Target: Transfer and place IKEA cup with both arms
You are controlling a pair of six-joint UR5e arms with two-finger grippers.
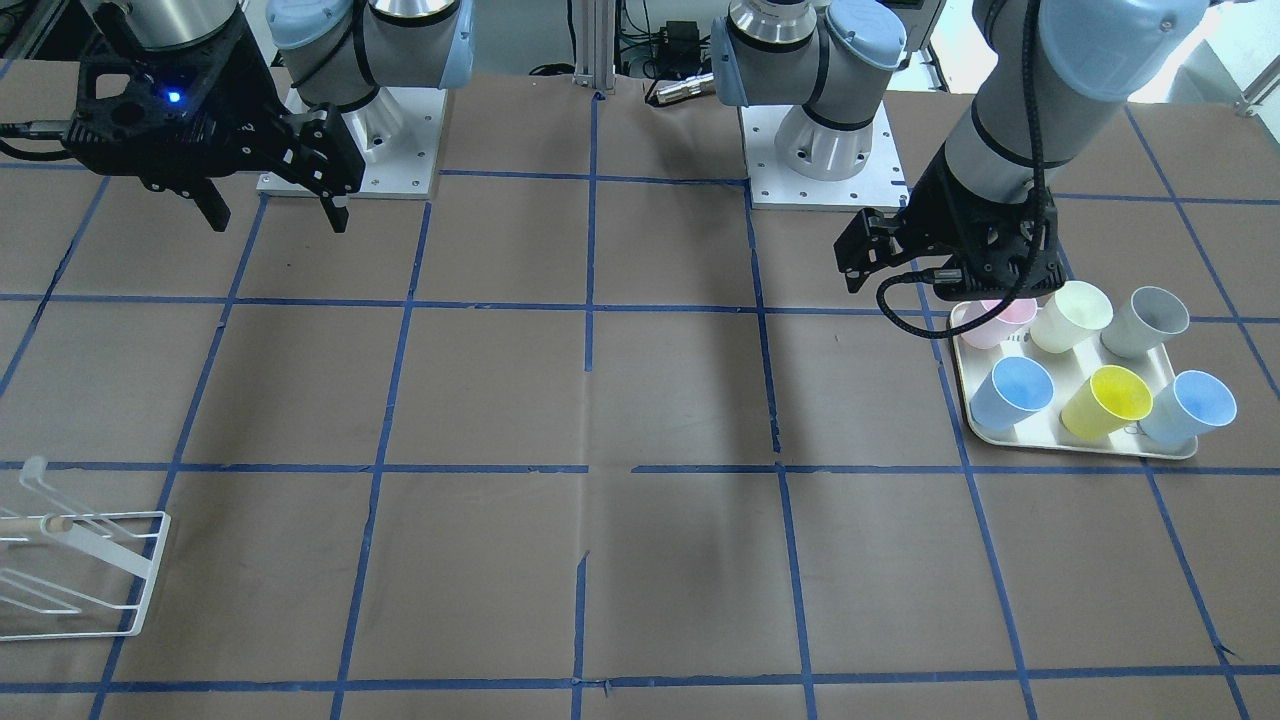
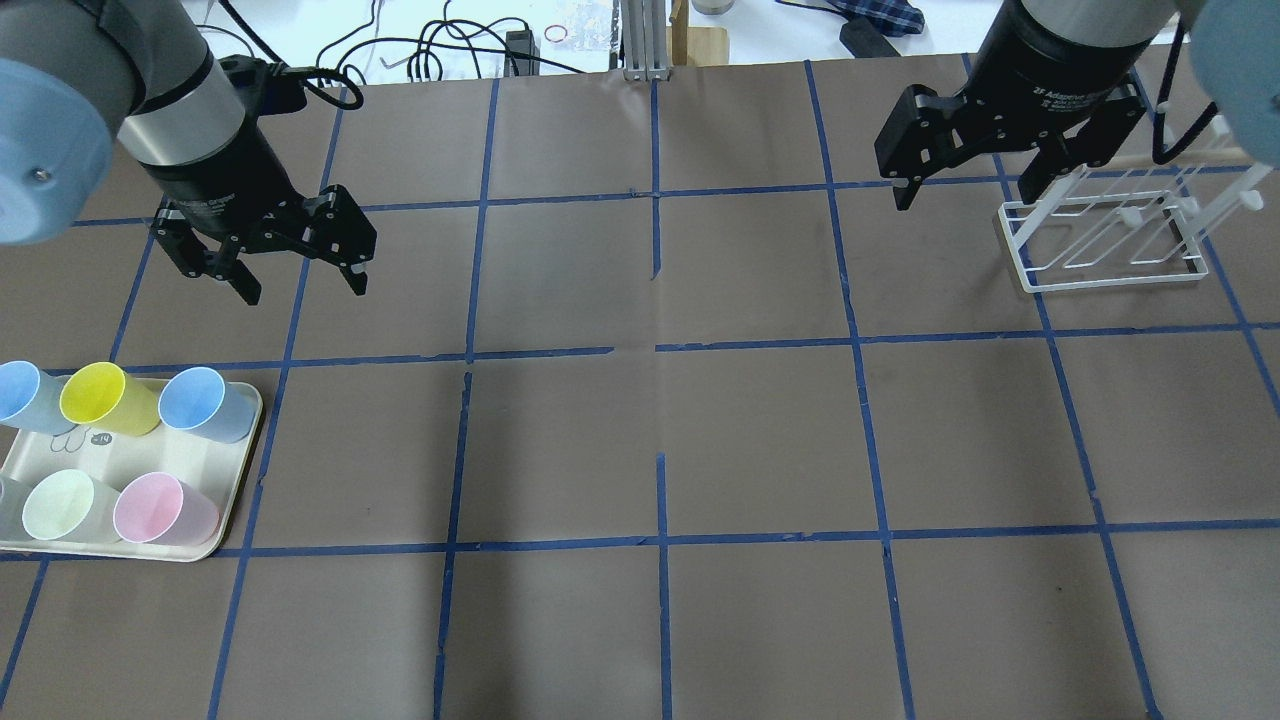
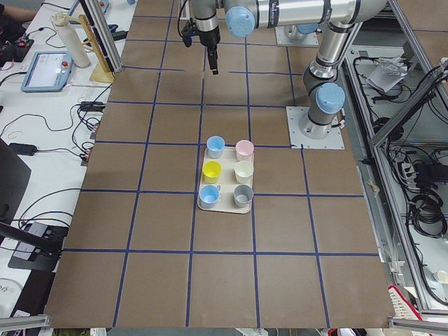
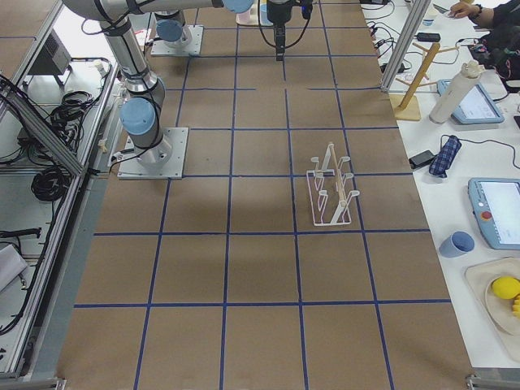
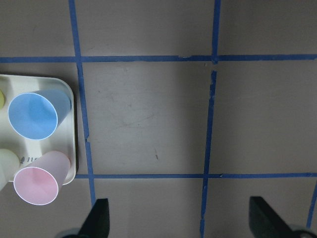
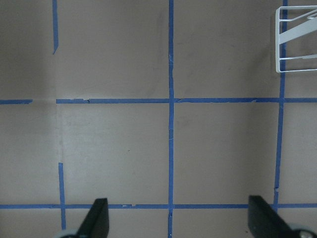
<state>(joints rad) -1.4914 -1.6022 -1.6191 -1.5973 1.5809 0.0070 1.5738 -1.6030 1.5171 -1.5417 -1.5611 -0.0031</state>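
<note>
Holding nothing in either gripper. My left gripper [image 2: 303,288]: jaws spread wide, hovering over the table [image 2: 660,440], just beyond the tray [image 2: 100,462]. My right gripper [image 2: 965,198]: jaws spread wide, beside the white wire rack [image 2: 1110,283]. IKEA cup [image 2: 25,395]: upright on the tray, at the outer end of the row farther from my base, next to the yellow cup [image 2: 105,398].

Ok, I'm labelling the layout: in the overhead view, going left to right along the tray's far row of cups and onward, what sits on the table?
pale blue cup → yellow cup → darker blue cup → white rack
</note>
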